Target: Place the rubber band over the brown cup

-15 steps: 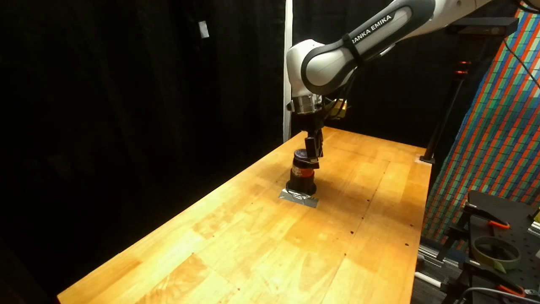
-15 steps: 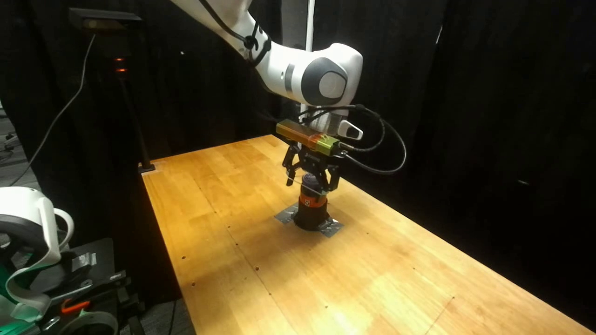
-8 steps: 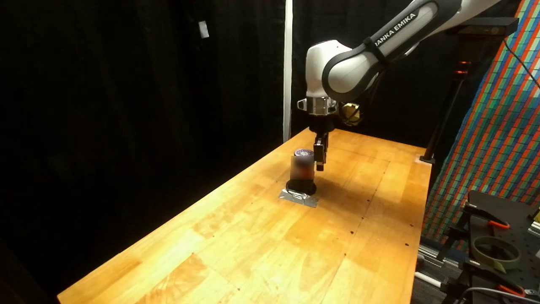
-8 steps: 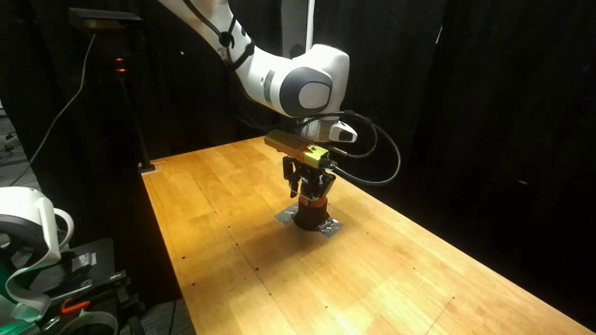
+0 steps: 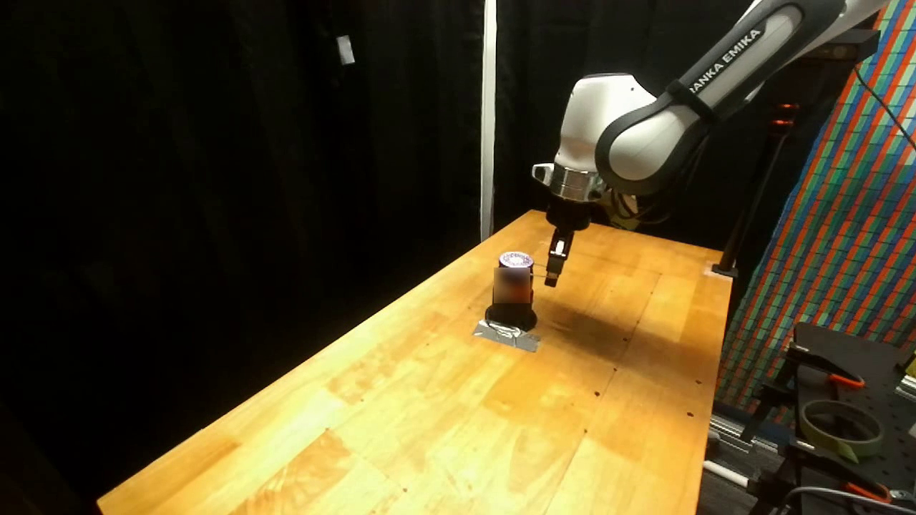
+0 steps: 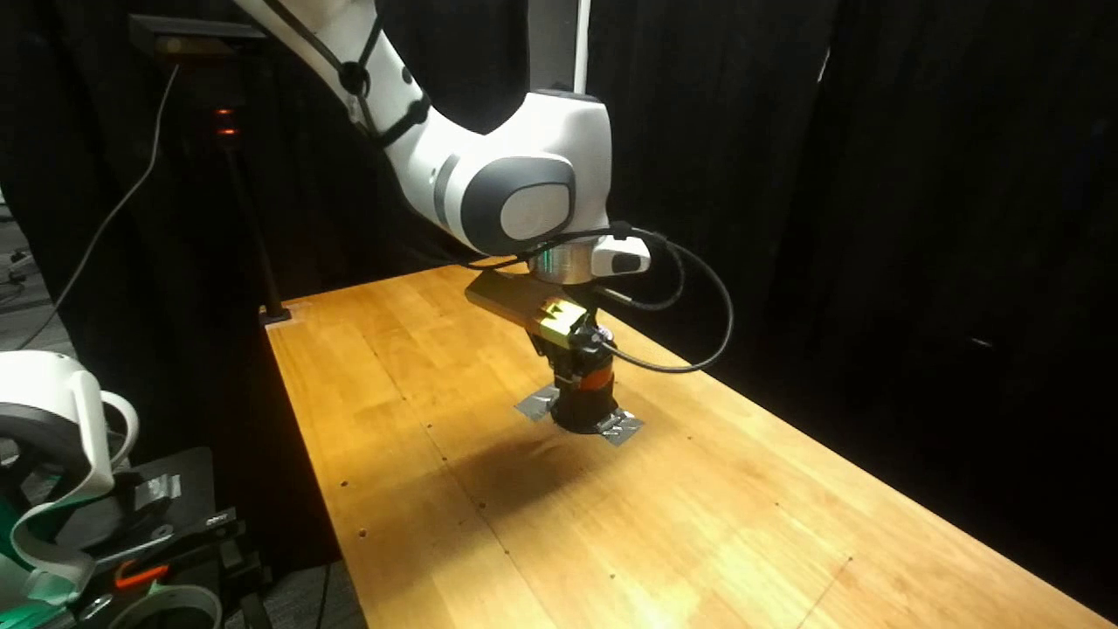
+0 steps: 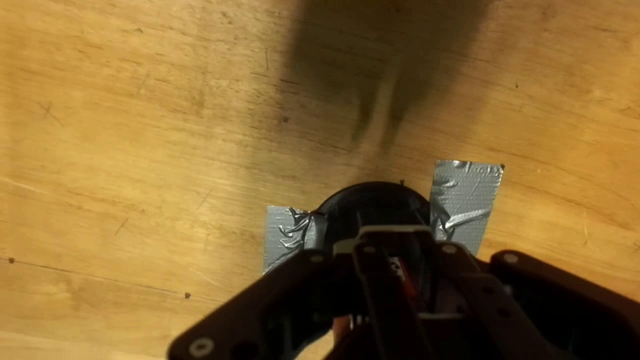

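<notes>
The brown cup [image 5: 514, 310] stands upright on the table, its patterned top uncovered and its middle partly blurred in that exterior view. Its orange stripe and dark base [image 6: 583, 411] show in an exterior view, and the base [image 7: 375, 202] lies under the fingers in the wrist view. My gripper [image 5: 551, 282] is beside the cup, a small gap away, tilted with its tips low. Its fingers are partly open. Thin pale strands of the rubber band [image 5: 540, 275] run between the cup's side and the fingertips; how far it circles the cup is hidden.
Grey tape [image 5: 506, 335] fixes the cup's base to the wooden table [image 5: 458, 429]. A dark post [image 5: 751, 200] rises at the table's far corner. Beyond the table edge is a black cart with a tape roll [image 5: 841, 427] and clamps.
My gripper has gone from wide open over the cup to partly open beside it, drawing back toward the robot's base and tilting. The band, earlier stretched between the spread fingers, now trails to the cup.
</notes>
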### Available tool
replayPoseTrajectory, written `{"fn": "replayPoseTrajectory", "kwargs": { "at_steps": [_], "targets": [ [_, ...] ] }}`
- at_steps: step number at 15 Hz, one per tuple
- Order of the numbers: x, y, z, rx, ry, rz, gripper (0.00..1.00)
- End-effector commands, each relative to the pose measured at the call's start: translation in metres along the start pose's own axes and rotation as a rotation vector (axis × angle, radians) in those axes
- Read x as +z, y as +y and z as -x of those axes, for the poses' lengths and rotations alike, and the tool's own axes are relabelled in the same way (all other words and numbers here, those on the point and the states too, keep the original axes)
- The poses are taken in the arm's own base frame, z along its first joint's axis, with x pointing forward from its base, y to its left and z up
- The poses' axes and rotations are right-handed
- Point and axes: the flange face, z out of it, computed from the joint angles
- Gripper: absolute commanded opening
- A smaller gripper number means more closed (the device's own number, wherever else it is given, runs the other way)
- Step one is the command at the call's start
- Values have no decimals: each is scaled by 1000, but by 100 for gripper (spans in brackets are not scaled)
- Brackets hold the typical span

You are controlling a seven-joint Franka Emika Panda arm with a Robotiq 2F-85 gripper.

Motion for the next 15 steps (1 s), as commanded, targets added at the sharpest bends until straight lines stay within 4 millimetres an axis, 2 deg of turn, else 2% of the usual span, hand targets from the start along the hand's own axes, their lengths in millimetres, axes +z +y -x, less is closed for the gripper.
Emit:
{"fn": "replayPoseTrajectory", "kwargs": {
  "at_steps": [1, 7, 11, 15],
  "targets": [
    [-10, -2, 32, -24, 93, 17, 22],
    [4, -15, 70, -143, 278, 59, 20],
    [12, -25, 94, -224, 437, 61, 22],
    [9, -21, 124, -238, 660, 59, 20]
  ]
}}
